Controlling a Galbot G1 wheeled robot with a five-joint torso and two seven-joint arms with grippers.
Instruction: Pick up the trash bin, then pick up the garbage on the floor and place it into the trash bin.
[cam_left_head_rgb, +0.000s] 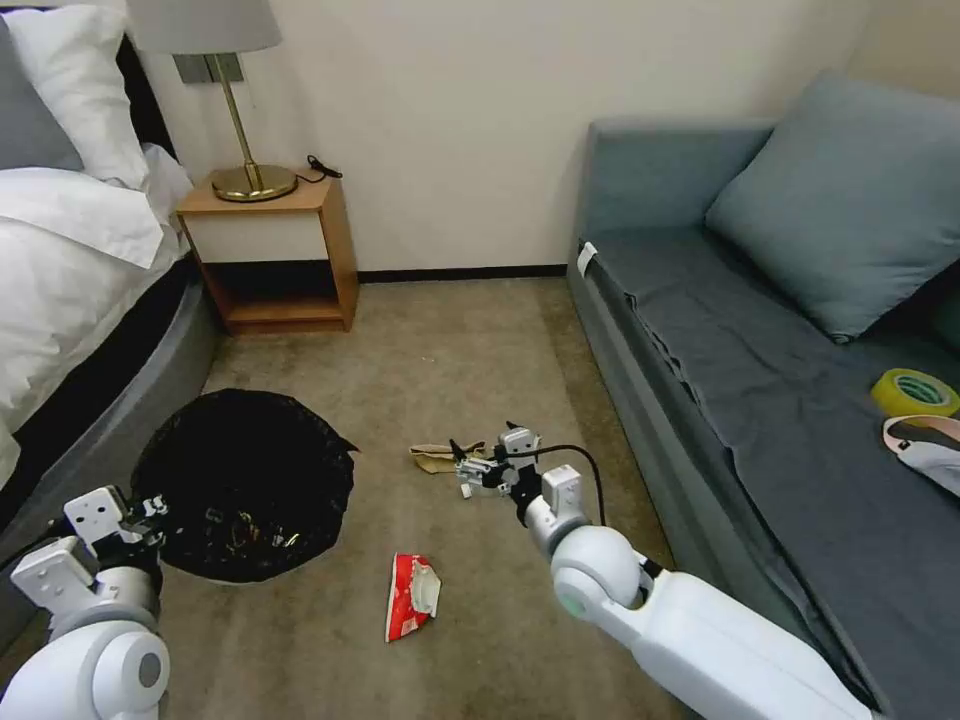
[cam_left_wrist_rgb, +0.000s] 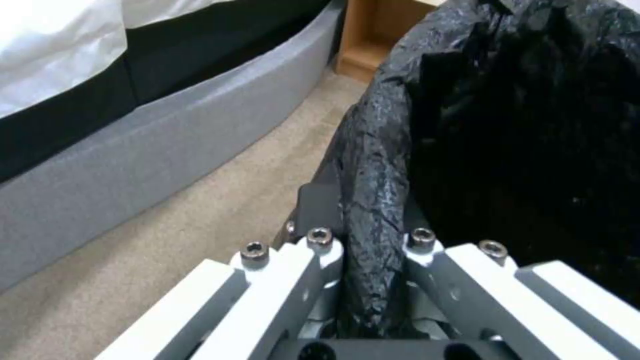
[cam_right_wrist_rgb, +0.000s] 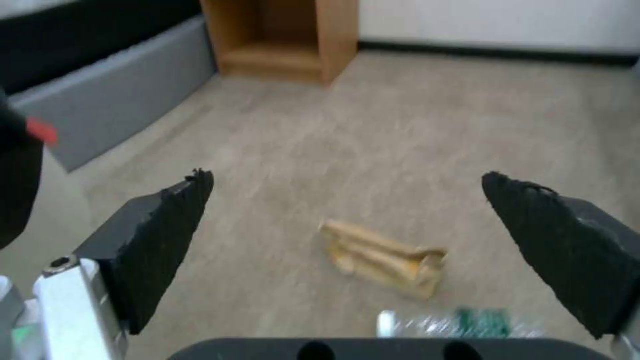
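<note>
The trash bin (cam_left_head_rgb: 245, 485), lined with a crinkled black bag, is at the left by the bed. My left gripper (cam_left_head_rgb: 150, 510) is shut on its near rim. In the left wrist view the fingers (cam_left_wrist_rgb: 320, 240) pinch the folded black bag rim (cam_left_wrist_rgb: 373, 210). My right gripper (cam_left_head_rgb: 478, 468) hovers open over the carpet. Just beyond it lies garbage: a crumpled brown paper bag (cam_left_head_rgb: 432, 457). In the right wrist view the bag (cam_right_wrist_rgb: 387, 257) lies between the spread fingertips (cam_right_wrist_rgb: 187, 200), with a clear green-labelled bottle (cam_right_wrist_rgb: 460, 322) close to the gripper base. A red-and-white packet (cam_left_head_rgb: 412, 595) lies nearer me.
A grey sofa (cam_left_head_rgb: 760, 400) runs along the right, with a yellow tape roll (cam_left_head_rgb: 915, 392) on it. The bed (cam_left_head_rgb: 70, 280) is at the left. A wooden nightstand (cam_left_head_rgb: 275, 250) with a lamp stands at the back wall. Open carpet lies between them.
</note>
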